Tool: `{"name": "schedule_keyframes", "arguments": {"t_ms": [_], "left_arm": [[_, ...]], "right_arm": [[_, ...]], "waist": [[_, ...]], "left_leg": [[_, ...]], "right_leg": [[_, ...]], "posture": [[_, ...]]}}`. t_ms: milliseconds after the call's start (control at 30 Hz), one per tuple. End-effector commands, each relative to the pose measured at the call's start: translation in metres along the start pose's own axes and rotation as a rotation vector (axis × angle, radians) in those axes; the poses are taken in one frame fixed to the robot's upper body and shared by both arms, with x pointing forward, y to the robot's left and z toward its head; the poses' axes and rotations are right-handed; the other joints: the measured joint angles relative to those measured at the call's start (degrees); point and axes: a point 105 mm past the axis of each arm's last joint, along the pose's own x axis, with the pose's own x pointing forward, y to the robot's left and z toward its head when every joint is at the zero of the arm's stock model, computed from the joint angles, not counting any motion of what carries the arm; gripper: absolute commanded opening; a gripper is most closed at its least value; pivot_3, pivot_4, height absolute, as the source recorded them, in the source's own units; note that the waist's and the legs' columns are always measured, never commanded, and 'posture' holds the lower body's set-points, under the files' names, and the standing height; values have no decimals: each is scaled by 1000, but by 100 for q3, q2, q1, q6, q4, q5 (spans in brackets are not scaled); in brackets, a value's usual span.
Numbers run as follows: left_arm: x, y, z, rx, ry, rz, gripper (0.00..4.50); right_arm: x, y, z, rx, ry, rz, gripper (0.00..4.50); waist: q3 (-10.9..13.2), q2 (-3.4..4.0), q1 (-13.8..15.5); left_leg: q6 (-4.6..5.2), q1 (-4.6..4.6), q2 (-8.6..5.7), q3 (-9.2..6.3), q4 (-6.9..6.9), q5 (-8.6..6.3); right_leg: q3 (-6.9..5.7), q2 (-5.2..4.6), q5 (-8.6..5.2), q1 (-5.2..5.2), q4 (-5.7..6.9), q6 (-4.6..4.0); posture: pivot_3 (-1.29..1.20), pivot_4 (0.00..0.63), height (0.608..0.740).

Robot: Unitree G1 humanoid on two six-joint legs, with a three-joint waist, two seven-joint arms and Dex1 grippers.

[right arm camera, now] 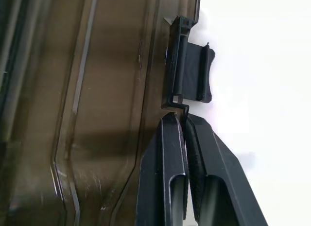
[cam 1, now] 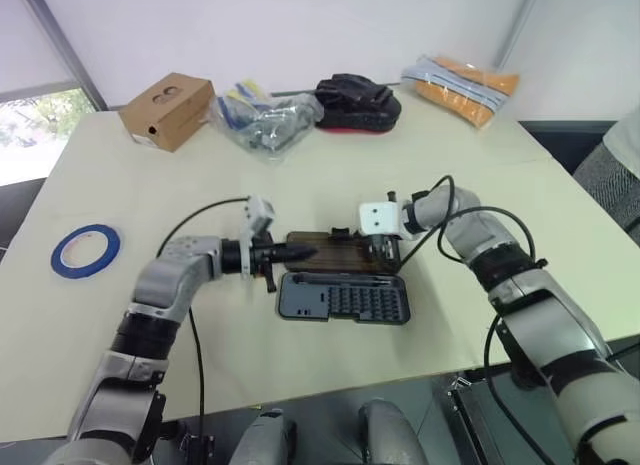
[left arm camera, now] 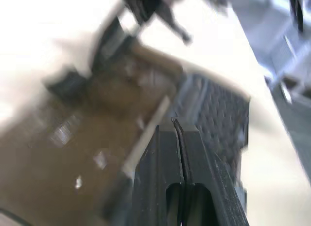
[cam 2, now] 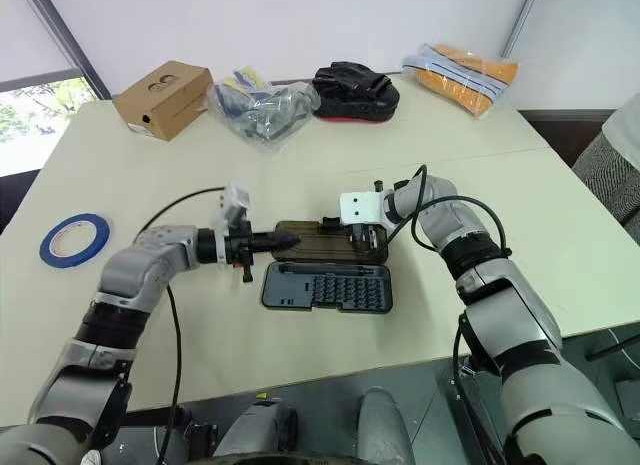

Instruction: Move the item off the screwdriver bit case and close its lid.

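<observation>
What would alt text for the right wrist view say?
The right gripper, fingers shut, pinches the edge of the translucent brown lid just beside its small black latch. A pale table lies beyond the lid's edge.

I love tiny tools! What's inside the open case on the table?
The screwdriver bit case holds rows of small bits in its dark tray. Nothing covers them; the lid lies open behind it. Individual bit shapes are too small to tell.
</observation>
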Motion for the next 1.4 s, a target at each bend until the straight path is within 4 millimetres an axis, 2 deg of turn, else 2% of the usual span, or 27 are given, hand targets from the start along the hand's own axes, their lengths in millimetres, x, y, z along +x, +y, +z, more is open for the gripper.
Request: {"name": "schedule_keyframes", "arguments": {"t_ms": [33,167,233,333,467,567,733,867,1067,1133,1167,1333,1400], "left_arm": [[-9,13,32,-8,-113,73,0],[-18,36,48,-29,-176,171,0],[-24,53,51,-46,-198,249,0],[-30,79,43,-68,-192,361,0],[-27,95,21,-63,-119,404,0],[-18,96,3,-37,-45,380,0],[2,82,-18,-43,31,248,0],[11,70,-18,-51,28,160,0],[14,56,-9,-92,-18,69,0],[13,51,-9,-103,-8,39,0],[13,49,-9,-106,-1,28,0],[10,44,-11,-115,27,-1,0],[10,44,-11,-110,30,-1,0]], "right_arm": [[-20,-10,5,-122,51,-135,57],[-29,0,15,-168,69,-201,57],[-33,4,18,-203,91,-237,57],[-40,3,29,-247,105,-316,57],[-48,-5,49,-302,87,-403,57],[-52,-6,59,-320,75,-419,57],[-53,-2,62,-318,72,-406,57],[-53,-1,59,-309,84,-399,57],[-51,6,58,-279,81,-370,57],[-50,7,58,-271,82,-366,683],[-50,7,58,-268,83,-365,850],[-58,8,54,-222,109,-332,3412],[-68,7,53,-175,120,-317,3412]], "waist": [[0,0,19],[0,-1,14],[0,-1,19],[0,-1,23],[2,-3,9],[3,-5,11],[6,-9,23],[6,-10,3],[6,-10,-1],[6,-10,-3],[6,-10,-6],[6,-9,-12],[7,-9,0]], "left_leg": [[0,-8,0,0,-2,0],[-5,-79,-3,-3,5,3],[-5,-85,-4,-3,4,3],[-5,-86,-6,-2,3,3],[-5,-87,-7,3,2,3],[-4,-89,-8,5,1,3],[-4,-94,-10,18,2,3],[-4,-93,-9,19,2,3],[-4,-93,-9,17,2,3],[-4,-93,-9,17,2,3],[-4,-93,-9,16,2,3],[-4,-93,-8,14,1,3],[-4,-94,-8,13,2,3]], "right_leg": [[0,-1,0,-9,0,0],[-3,-3,1,-80,4,1],[-3,-3,1,-86,3,0],[-4,-3,1,-86,1,0],[-3,-3,1,-86,0,1],[-5,-3,1,-87,-1,0],[-7,-3,1,-87,-2,1],[-8,-3,1,-87,-1,1],[-9,-3,1,-87,0,1],[-9,-3,1,-87,0,1],[-9,-3,1,-87,0,1],[-9,-3,1,-88,0,1],[-10,-3,1,-88,0,1]], "posture": [[0,150,740],[0,150,740],[0,150,740],[0,150,740],[0,150,740],[0,150,740],[0,150,740],[0,150,740],[0,150,740],[0,150,740],[0,150,740],[0,150,740],[0,150,740]]}}
